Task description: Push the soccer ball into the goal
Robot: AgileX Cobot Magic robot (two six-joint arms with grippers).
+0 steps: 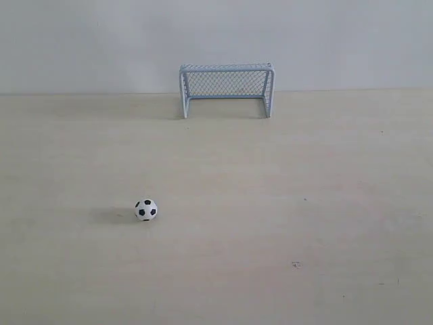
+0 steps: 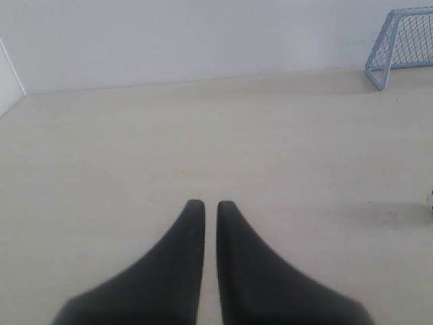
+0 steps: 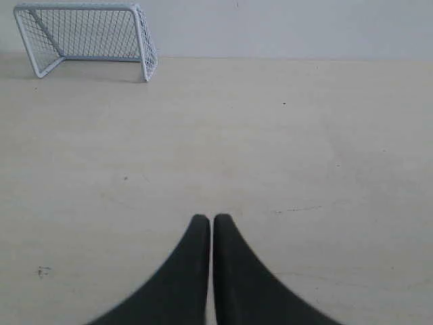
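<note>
Finds the soccer ball (image 1: 145,209) well short of the goal (image 1: 226,88), left of its mouth. Shows left gripper (image 2: 210,206) and right gripper (image 3: 211,220) pinched narrow, holding nothing. Risks rolling wide (light, round) if nudged off-centre.

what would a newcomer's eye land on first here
A small light blue-grey mesh-netted goal stands at the far edge of the pale tabletop, against the wall. A tiny white ball with black patches sits well in front of it, off to the left. The black left tool and right tool touch nothing, jaws nearly together.
</note>
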